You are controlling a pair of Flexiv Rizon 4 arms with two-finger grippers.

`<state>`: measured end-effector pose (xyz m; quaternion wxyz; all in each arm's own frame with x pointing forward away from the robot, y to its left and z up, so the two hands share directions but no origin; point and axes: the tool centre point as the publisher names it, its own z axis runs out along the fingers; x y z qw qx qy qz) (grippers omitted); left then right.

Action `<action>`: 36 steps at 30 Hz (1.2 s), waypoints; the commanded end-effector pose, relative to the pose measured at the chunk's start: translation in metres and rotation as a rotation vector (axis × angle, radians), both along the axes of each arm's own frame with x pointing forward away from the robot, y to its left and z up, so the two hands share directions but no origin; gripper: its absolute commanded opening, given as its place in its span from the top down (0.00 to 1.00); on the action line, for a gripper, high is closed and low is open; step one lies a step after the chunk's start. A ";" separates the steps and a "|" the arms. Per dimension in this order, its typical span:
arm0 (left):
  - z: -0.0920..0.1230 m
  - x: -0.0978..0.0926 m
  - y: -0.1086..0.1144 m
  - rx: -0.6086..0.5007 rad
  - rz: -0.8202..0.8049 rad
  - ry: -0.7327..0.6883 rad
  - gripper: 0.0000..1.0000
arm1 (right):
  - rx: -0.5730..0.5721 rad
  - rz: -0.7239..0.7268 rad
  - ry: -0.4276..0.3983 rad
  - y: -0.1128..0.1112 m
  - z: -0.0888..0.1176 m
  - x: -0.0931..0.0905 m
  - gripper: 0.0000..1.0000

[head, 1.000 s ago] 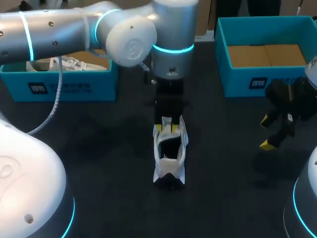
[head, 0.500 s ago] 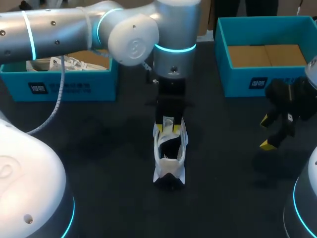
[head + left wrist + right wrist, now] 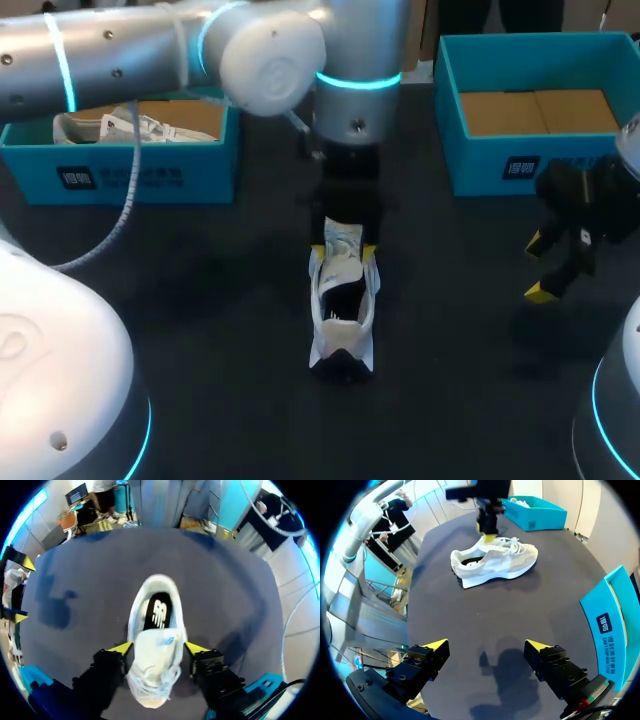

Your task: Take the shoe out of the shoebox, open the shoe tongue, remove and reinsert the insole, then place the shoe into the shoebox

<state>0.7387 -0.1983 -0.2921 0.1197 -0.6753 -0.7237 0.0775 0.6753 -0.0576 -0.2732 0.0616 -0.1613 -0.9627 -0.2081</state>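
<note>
Overhead, left jaws clamped on shoe tongue (image 3: 343, 242), wrist view reveals black insole (image 3: 159, 614), right jaws apart.

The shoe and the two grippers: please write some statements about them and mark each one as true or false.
1. The shoe stands on the table, outside both boxes. True.
2. The right gripper holds the shoe. False: it is open, empty and away from the shoe.
3. The left gripper is at the shoe's laced part. True.
4. The right box holds a shoe. False: only its brown bottom shows; the other shoe lies in the left box.
</note>
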 end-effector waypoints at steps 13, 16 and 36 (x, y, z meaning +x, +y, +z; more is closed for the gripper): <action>0.030 -0.008 0.017 0.166 0.262 0.148 0.00 | -0.002 -0.001 -0.001 0.000 -0.001 -0.001 0.00; 0.029 -0.011 0.018 0.201 0.345 0.227 0.00 | -0.002 -0.001 -0.001 0.000 -0.001 -0.001 0.00; 0.029 -0.072 0.029 0.054 1.131 -0.040 0.00 | -0.002 -0.001 -0.001 0.000 -0.001 -0.001 0.00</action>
